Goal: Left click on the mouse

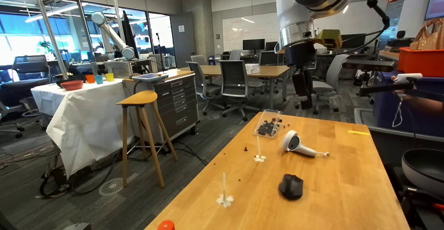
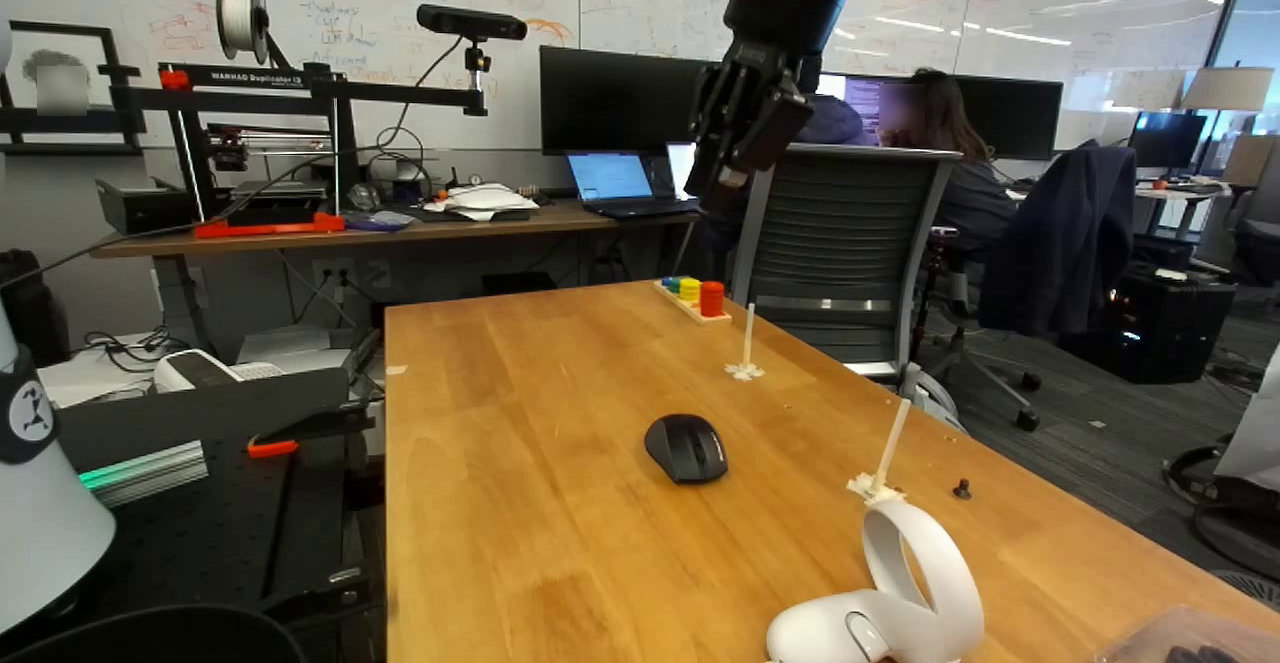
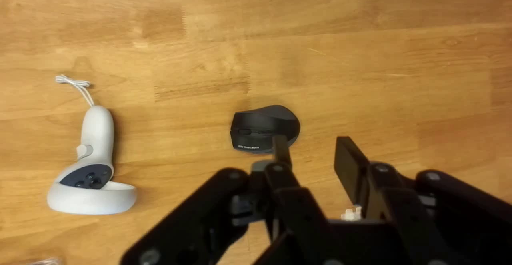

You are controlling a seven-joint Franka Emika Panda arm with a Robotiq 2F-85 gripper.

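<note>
The mouse (image 3: 262, 127) is black and domed and lies on the wooden table. It also shows in both exterior views (image 1: 291, 187) (image 2: 687, 448). In the wrist view its buttons and wheel point left, and its near edge is partly hidden by one finger. My gripper (image 3: 313, 149) is open, with a gap between its two fingers and nothing in it. In both exterior views the gripper (image 1: 304, 94) (image 2: 735, 168) hangs high above the table, well apart from the mouse.
A white controller (image 3: 98, 153) with a ring and strap lies beside the mouse. Two thin upright sticks (image 1: 224, 186) (image 1: 258, 146) are taped to the table. A clear tray (image 1: 267, 124) of dark bits and a coloured block toy (image 2: 693, 298) stand near the edges.
</note>
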